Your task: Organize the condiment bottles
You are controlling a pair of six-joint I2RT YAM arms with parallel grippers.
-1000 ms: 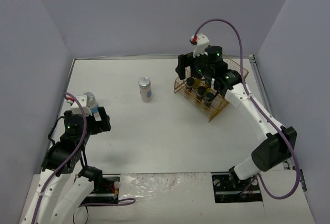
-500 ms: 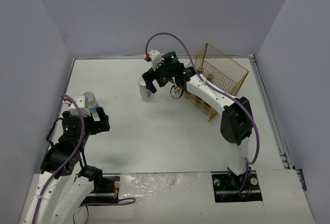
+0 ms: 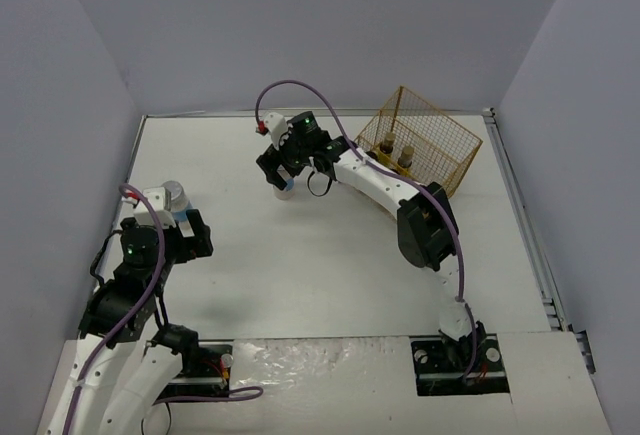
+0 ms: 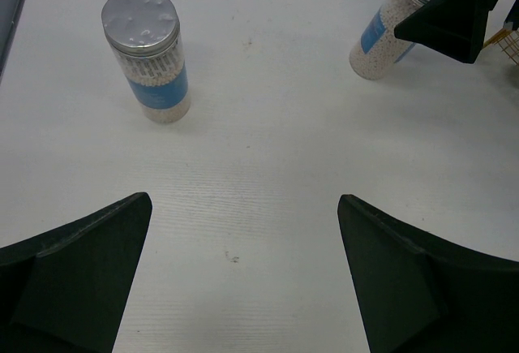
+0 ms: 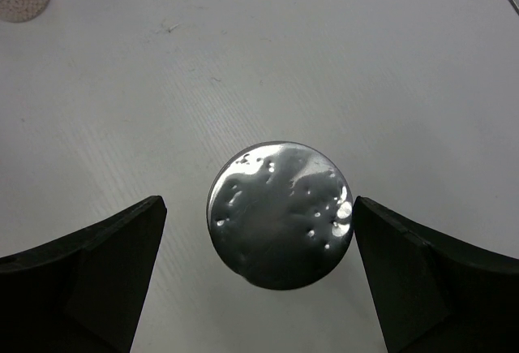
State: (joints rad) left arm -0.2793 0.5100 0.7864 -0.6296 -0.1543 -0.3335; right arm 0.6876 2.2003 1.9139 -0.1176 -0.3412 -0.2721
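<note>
A silver-lidded jar with a blue label (image 5: 280, 213) stands upright in the middle of the table. My right gripper (image 5: 259, 280) is open and straddles its lid from above, fingers on either side. In the top view this gripper (image 3: 283, 175) covers most of that jar (image 3: 286, 193). A second silver-lidded jar (image 4: 150, 53) stands upright at the left (image 3: 175, 195), ahead of my left gripper (image 4: 243, 280), which is open and empty. Two small bottles (image 3: 395, 148) show inside the basket. Other bottles are hidden.
The gold wire basket (image 3: 440, 140) stands at the back right, its near part hidden behind my right arm. The right gripper and its jar (image 4: 385, 36) show at the top right of the left wrist view. Grey walls enclose the table.
My right arm has swung left from the basket to the middle jar and now sits over its lid. The left arm has barely moved.
</note>
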